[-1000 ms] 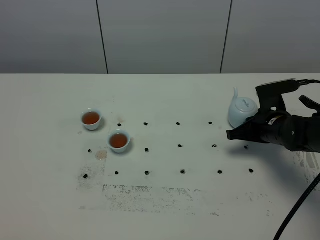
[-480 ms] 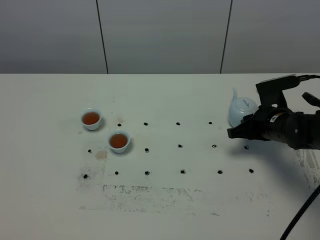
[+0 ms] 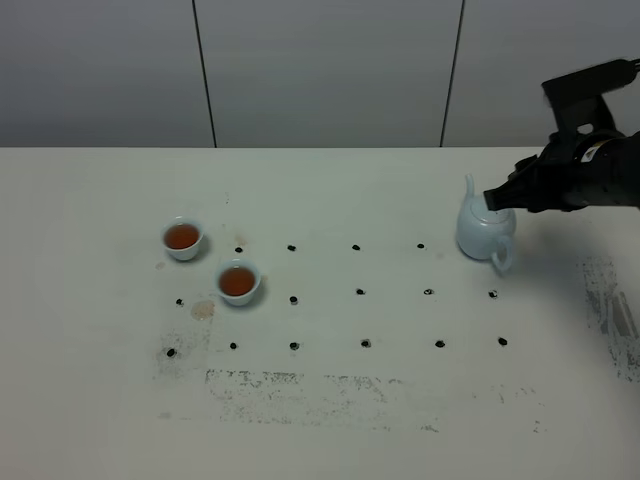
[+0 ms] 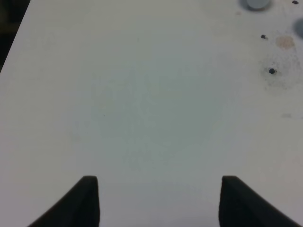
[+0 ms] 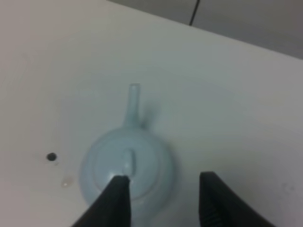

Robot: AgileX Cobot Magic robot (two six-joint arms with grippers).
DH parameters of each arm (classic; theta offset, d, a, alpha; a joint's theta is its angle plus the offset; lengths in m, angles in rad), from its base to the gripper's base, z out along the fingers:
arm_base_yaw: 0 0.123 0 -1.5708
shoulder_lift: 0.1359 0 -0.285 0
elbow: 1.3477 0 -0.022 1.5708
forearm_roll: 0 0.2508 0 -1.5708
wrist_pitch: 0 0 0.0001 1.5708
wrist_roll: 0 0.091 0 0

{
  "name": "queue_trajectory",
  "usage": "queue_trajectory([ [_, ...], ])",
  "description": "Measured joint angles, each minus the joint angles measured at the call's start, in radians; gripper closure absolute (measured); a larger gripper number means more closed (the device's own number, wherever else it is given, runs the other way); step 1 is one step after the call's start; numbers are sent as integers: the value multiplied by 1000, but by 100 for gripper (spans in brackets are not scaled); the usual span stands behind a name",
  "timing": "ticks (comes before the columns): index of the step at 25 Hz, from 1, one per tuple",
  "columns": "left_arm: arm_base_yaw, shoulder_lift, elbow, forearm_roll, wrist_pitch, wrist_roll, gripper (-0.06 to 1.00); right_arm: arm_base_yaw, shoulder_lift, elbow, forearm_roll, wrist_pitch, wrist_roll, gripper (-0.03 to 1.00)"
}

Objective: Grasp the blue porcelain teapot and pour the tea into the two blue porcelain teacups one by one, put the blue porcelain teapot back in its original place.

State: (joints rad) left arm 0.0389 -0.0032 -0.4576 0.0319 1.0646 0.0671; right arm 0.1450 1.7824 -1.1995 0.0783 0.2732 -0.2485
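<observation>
The blue porcelain teapot (image 3: 484,229) stands upright on the white table at the right, with its lid on, its spout pointing to the back and its loop handle (image 3: 501,259) toward the front. It also shows in the right wrist view (image 5: 128,165). My right gripper (image 3: 497,197) hovers above and just to the right of it, open and empty (image 5: 163,201). The two blue porcelain teacups (image 3: 183,238) (image 3: 238,281) stand at the left, each holding reddish-amber tea (image 3: 237,281). My left gripper (image 4: 158,201) is open and empty over bare table. It is out of the exterior high view.
A grid of small black dots (image 3: 360,292) marks the tabletop. There are scuffed grey patches at the front (image 3: 300,385) and at the right edge (image 3: 610,300). A small brown stain (image 3: 203,310) lies near the front cup. A grey panelled wall (image 3: 320,70) stands behind the table.
My right gripper has left the teapot's handle and has risen up and back to the right. The teapot stays on the table. The cups have not moved.
</observation>
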Motion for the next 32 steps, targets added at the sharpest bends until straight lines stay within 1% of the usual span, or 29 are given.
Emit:
queue_trajectory([
  [4,0,0,0,0,0,0,43,-56,0,-51,-12,31,0,64],
  [9,0,0,0,0,0,0,43,-112,0,-55,-16,47,3,63],
  [14,0,0,0,0,0,0,43,-117,-33,-55,-15,90,21,63],
  [18,0,0,0,0,0,0,43,-117,-127,-52,-15,184,36,63],
  [21,0,0,0,0,0,0,43,-117,-234,-5,-15,213,36,63],
  [25,0,0,0,0,0,0,43,-117,-411,127,-15,242,36,63],
  [28,0,0,0,0,0,0,43,-117,-546,211,-14,311,36,63],
  [32,0,0,0,0,0,0,43,-117,-715,267,-14,487,36,63],
])
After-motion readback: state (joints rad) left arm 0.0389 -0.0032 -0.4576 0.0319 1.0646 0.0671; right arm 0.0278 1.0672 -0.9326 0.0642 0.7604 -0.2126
